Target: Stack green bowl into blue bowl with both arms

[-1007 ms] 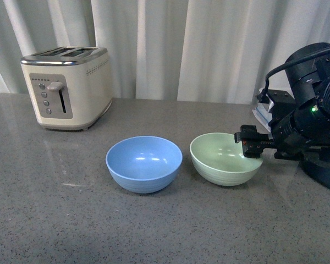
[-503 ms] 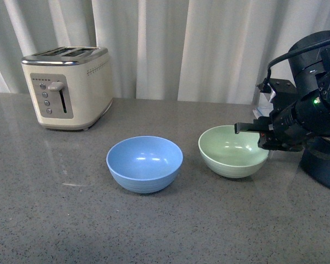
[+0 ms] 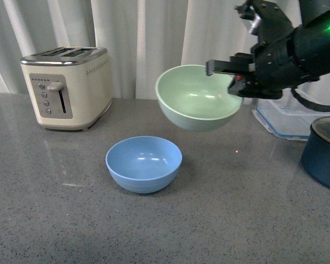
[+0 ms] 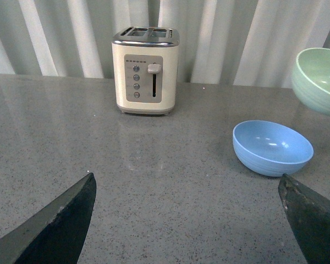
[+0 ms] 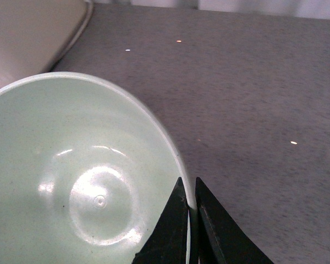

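Note:
The green bowl hangs in the air, tilted, above and to the right of the blue bowl, which sits on the grey counter. My right gripper is shut on the green bowl's right rim; in the right wrist view its jaws pinch the rim of the green bowl. My left gripper is open and empty, low over the counter, with the blue bowl ahead on its right and the green bowl above that. The left arm is out of the front view.
A cream toaster stands at the back left of the counter. A clear plastic container and a dark navy pot sit at the right. Curtains hang behind.
My right gripper has lifted the green bowl off the counter and carried it up and to the left, toward the blue bowl. The blue bowl has not moved.

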### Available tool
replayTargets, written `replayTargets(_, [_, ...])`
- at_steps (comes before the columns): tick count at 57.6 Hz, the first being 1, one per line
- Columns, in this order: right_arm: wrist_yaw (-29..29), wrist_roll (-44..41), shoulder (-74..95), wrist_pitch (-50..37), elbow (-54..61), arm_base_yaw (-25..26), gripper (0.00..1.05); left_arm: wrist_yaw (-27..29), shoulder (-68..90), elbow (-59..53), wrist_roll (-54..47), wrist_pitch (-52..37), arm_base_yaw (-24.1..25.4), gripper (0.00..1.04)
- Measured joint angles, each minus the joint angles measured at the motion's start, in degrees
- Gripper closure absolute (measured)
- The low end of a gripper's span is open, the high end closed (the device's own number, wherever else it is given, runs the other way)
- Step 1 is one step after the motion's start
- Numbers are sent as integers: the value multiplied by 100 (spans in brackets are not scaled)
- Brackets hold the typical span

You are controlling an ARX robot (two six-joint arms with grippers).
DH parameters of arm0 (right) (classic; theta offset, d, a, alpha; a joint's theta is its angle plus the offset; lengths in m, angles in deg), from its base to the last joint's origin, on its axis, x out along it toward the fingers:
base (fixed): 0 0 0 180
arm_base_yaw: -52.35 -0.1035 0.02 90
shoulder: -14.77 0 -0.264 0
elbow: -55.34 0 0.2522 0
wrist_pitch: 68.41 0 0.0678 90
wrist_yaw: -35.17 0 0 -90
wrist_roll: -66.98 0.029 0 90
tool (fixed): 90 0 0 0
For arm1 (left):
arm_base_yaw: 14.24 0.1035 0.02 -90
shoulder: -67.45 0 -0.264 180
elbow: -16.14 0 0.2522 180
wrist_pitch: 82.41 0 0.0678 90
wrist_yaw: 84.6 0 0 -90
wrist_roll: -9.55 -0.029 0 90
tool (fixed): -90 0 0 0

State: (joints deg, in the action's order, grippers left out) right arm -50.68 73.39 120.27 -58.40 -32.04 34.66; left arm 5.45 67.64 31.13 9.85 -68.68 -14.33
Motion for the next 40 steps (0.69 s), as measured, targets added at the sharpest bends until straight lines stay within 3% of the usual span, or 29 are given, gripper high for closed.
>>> replayTargets(13, [-59,-39,424,-35,-129,-568,104,0,0,0,0,0,0,7])
replayTargets(36, [-267,-17,1384,142,-715,-636,104,2,0,0,0,0,0,7])
replayTargets(40, [-243,7,1410,149,-732,-636,95,0,0,0,0,0,0,7])
